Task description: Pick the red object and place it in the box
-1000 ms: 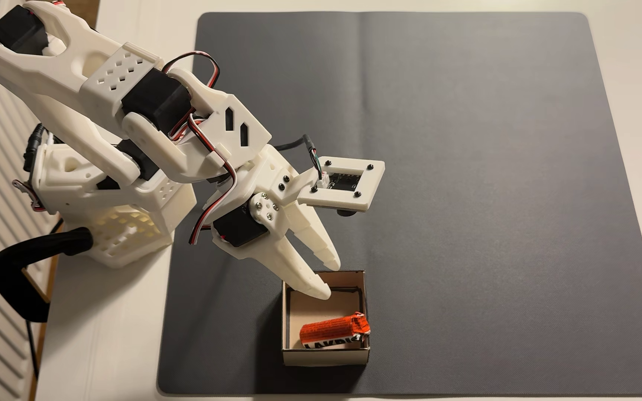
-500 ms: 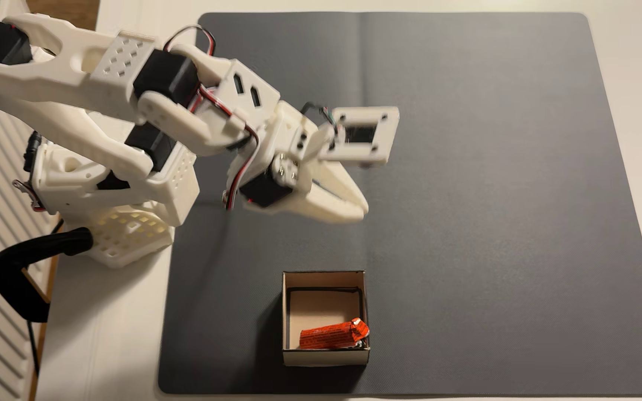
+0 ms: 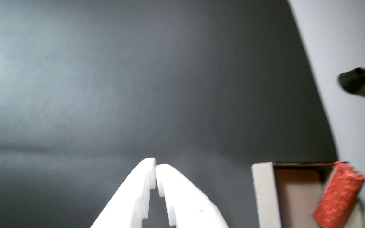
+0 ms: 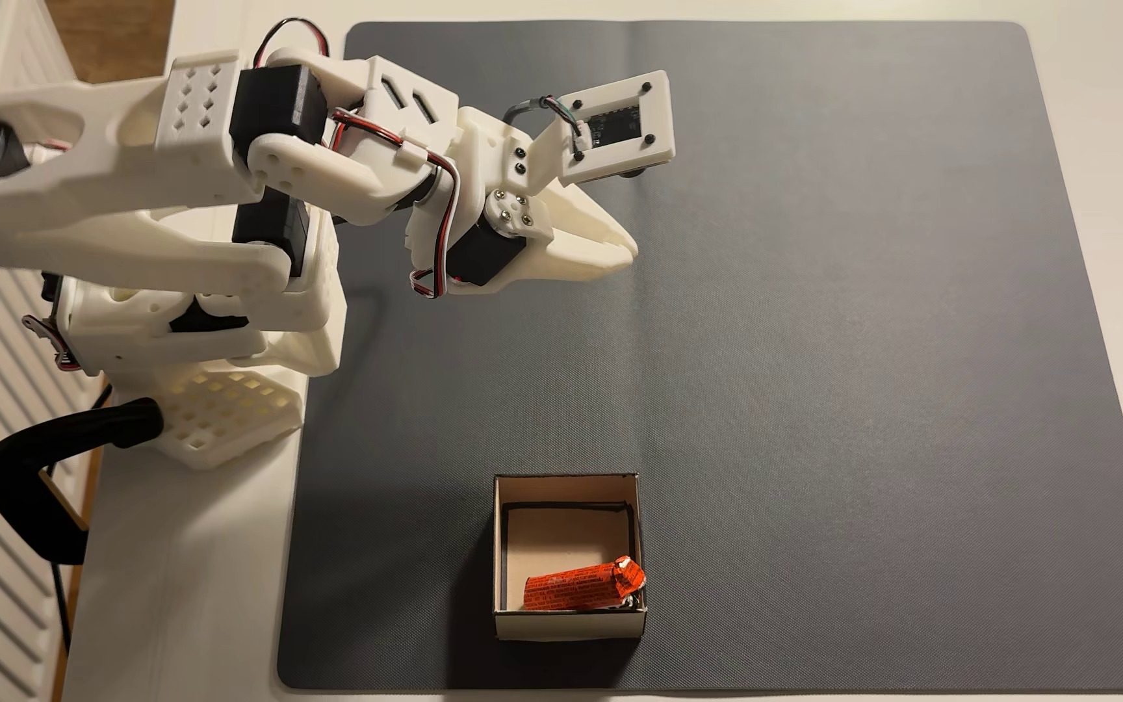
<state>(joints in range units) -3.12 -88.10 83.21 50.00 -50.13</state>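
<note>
Orange-red paper-wrapped cylinder [image 4: 579, 586] is lying inside the cream cardboard box [image 4: 568, 624] — judged light, crushable, best pinched mid-body; white two-finger gripper [image 4: 625, 251] is being held closed, empty.

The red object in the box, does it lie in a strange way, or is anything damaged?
Slightly askew. The red object lies inside the box against the near wall, tilted, its crimped right end propped on the box's right wall near the rim. No visible damage or spill. The gripper is apart from it, fingers closed.
</note>
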